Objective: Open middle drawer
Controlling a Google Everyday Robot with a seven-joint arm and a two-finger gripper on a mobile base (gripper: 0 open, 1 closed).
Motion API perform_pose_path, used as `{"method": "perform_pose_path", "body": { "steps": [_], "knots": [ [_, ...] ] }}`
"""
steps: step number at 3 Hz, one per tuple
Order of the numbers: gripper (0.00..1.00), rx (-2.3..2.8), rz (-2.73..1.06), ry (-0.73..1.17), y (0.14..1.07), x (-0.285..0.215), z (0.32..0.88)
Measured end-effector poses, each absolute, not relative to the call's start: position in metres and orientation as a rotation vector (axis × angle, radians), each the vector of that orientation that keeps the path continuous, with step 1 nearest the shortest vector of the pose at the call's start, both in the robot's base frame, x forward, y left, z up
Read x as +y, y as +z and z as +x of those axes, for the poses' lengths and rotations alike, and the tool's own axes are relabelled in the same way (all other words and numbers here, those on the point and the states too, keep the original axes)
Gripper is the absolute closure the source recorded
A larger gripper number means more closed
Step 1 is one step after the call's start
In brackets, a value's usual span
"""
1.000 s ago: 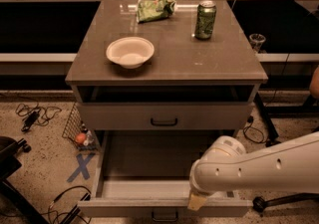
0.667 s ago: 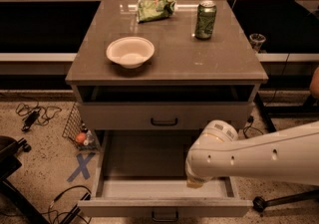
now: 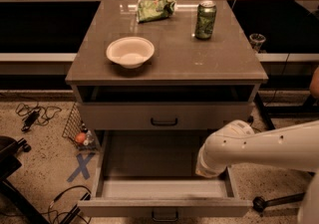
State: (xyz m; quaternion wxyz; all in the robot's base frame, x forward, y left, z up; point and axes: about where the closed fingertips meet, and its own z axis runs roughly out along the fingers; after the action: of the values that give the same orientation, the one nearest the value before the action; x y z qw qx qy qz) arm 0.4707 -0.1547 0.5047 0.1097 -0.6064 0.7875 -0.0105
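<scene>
Moved back from the front panel: gripper [image 3: 205, 169]; middle drawer [image 3: 124, 207] stays pulled out.
Drawer lies below the gripper, which hangs over its right inner side; open or closed, cannot tell.

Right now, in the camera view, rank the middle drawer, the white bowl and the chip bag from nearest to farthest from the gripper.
The gripper is low on the right, at the open drawer's right side.
1. Middle drawer: pulled out at the bottom, right by the gripper.
2. White bowl: on the tabletop, front left.
3. Chip bag: on the tabletop, at the back.
</scene>
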Motion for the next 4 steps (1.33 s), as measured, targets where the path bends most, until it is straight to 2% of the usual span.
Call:
{"method": "perform_pose_path", "body": {
  "steps": [1,2,4],
  "knots": [
    [1.0,2.318,-1.768,0.075,0.47,-0.17,0.475],
    [1.0,2.327,-1.809,0.184,0.427,-0.164,0.468],
    [1.0,2.387,-1.803,0.313,0.389,-0.13,0.407]
  ]
}}
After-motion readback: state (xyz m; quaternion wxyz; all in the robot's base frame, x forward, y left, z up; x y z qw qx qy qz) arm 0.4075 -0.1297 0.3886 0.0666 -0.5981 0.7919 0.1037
